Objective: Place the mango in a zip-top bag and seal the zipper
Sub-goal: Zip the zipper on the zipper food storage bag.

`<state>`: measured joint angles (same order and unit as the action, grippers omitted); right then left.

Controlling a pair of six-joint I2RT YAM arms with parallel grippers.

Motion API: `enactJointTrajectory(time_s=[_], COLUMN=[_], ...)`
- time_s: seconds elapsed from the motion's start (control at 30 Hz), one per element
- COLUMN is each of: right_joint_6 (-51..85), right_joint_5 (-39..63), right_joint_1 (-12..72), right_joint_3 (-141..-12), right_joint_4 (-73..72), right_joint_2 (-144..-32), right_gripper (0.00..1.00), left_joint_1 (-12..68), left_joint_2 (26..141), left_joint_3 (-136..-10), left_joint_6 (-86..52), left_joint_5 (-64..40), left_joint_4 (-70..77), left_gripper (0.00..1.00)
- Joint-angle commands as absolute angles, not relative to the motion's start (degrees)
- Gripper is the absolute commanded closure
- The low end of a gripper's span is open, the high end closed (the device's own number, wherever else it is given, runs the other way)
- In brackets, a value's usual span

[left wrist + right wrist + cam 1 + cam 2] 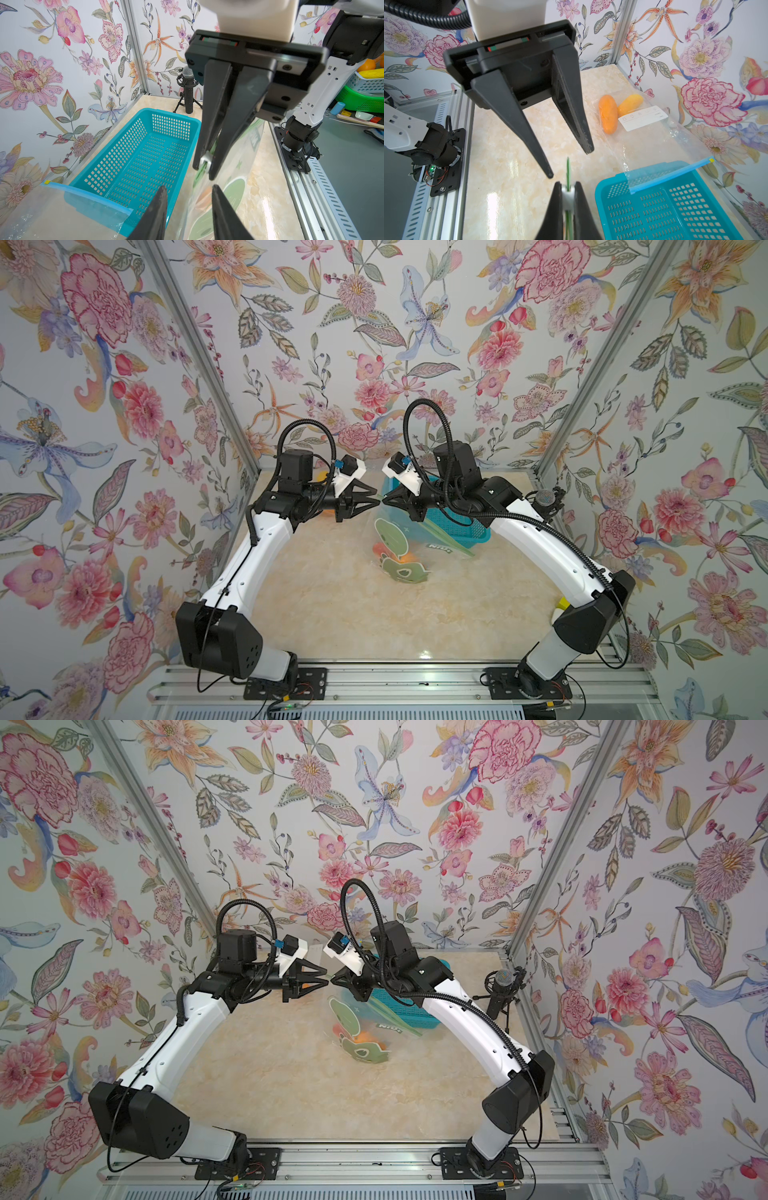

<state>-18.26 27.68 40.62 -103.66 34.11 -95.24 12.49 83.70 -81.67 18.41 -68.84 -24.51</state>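
Note:
A clear zip-top bag [392,533] printed with green shapes hangs tilted above the table, and the orange mango [409,558] lies in its low end. My right gripper [568,187] is shut on the bag's white slider [568,195], from which the green zipper strip [568,168] sticks out. Facing it tip to tip is my left gripper [189,190], jaws apart. It straddles the bag's top edge [197,178] just short of the slider [205,161]. In both top views the two grippers [374,502] [336,979] meet at the back centre.
A teal basket [457,526] stands under the right arm. A second clear bag [654,133] with a blue zipper [670,174] lies across the basket's rim, two orange fruits [608,114] inside it. A microphone [546,499] stands at the back right.

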Motion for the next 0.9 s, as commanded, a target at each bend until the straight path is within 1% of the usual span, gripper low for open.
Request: enactJointTrajectory(time_s=[0.0,0.17,0.33,0.47,0.6,0.77,0.87], right_joint_6=[-19.5,-19.6,-19.8,-19.7,-19.7,-19.6,-19.8], right_joint_5=[29.0,29.2,29.4,29.0,28.3,27.8,27.4], right_joint_1=[41.3,41.4,41.7,41.6,41.6,41.4,40.9], right_joint_3=[-103.3,-103.3,-103.2,-103.4,-103.7,-103.6,-103.0], right_joint_4=[34.3,34.4,34.4,34.3,34.3,34.3,34.3], right_joint_2=[-93.9,-94.2,-94.3,-94.5,-94.7,-94.7,-94.2], right_gripper=[1.0,1.0,1.0,1.0,1.0,1.0,1.0], left_joint_1=[12.5,12.8,13.0,13.1,13.1,13.2,13.1], left_joint_2=[84.2,84.4,84.6,84.6,84.4,83.4,81.5], left_joint_3=[-83.4,-83.8,-84.4,-84.6,-84.0,-83.0,-82.0], left_joint_6=[20.6,20.9,20.7,20.7,21.7,20.7,15.9], left_joint_5=[-71.1,-71.5,-71.5,-71.8,-71.8,-71.5,-67.4], left_joint_4=[-25.9,-26.1,-26.1,-26.1,-27.1,-26.5,-22.5], left_gripper=[0.65,0.68,0.75,0.84,1.0,1.0,1.0])
